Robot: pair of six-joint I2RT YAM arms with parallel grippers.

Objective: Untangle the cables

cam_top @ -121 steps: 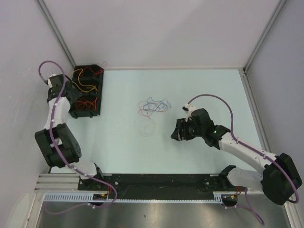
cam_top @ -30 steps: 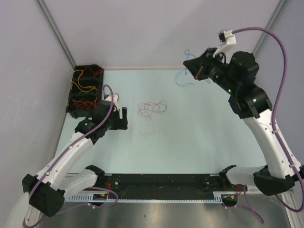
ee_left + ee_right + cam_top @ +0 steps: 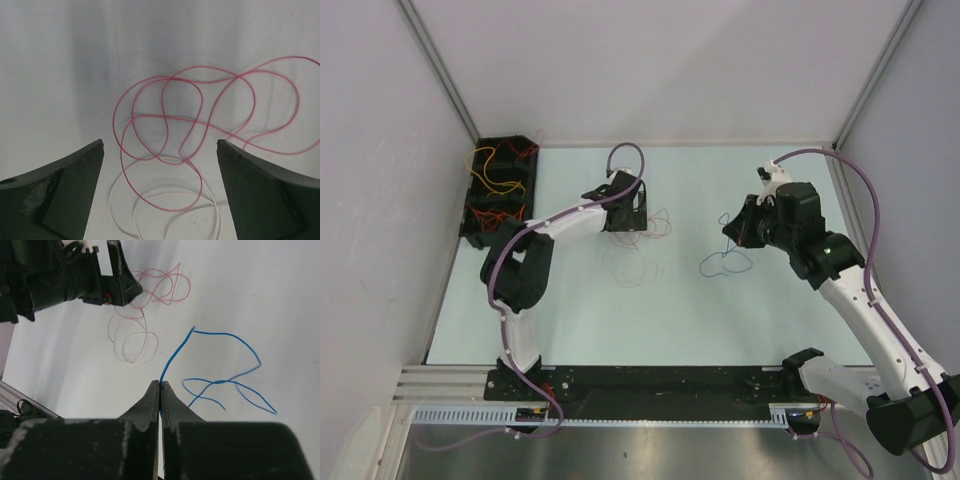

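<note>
We find the left end effector (image 3: 160, 147) spread wide over the middle of the table (image 3: 620, 330), holding nothing. The red cable (image 3: 172, 79) lies in loose overlapping loops directly ahead of its fingers (image 3: 65, 195), and the lowest loop dips into the gap between the tips. We cannot tell whether any strand touches a finger. The pale cable (image 3: 134, 335) curls just near of the red one, crossing under its nearest loop. The right end effector (image 3: 161, 390) is closed tight on a strand partway along the blue cable (image 3: 218, 382). That strand rises to the tips, while the rest sprawls in open bends on the table just near and left of the end effector. The blue cable lies well apart from the red and pale cables, with bare table surface between them. A black bin (image 3: 470, 215) sits at the far left corner against the left wall, holding orange, yellow and red cables (image 3: 498, 175); it is well apart from both end effectors. The right end effector stands nearer the far wall than the right wall, and well short of both. Open table surface stretches from all three loose cables to the near edge.
</note>
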